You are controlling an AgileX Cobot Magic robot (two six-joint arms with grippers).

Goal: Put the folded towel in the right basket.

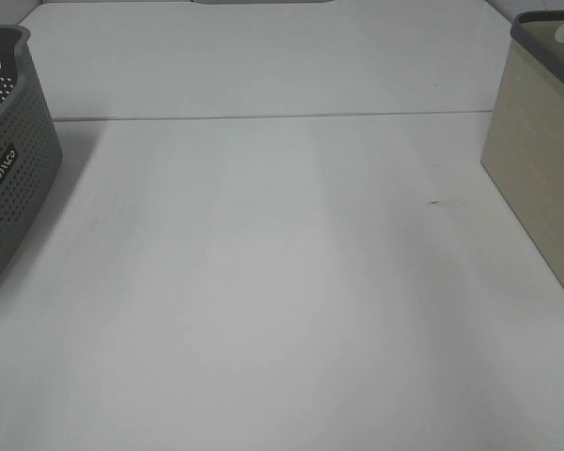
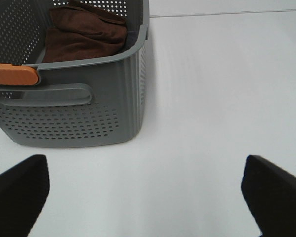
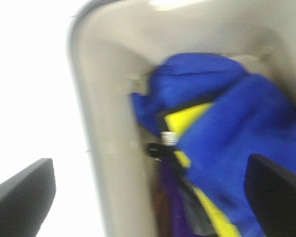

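Note:
The right basket is beige with a dark rim and stands at the table's right edge. In the right wrist view, blurred, a blue and yellow cloth lies inside this basket. My right gripper is open and empty above it. A folded brown towel lies inside the grey perforated left basket. My left gripper is open and empty over the table, short of that basket. Neither gripper shows in the exterior high view.
The grey basket stands at the table's left edge. It has an orange piece on its rim. The white table has a seam running across it at the back.

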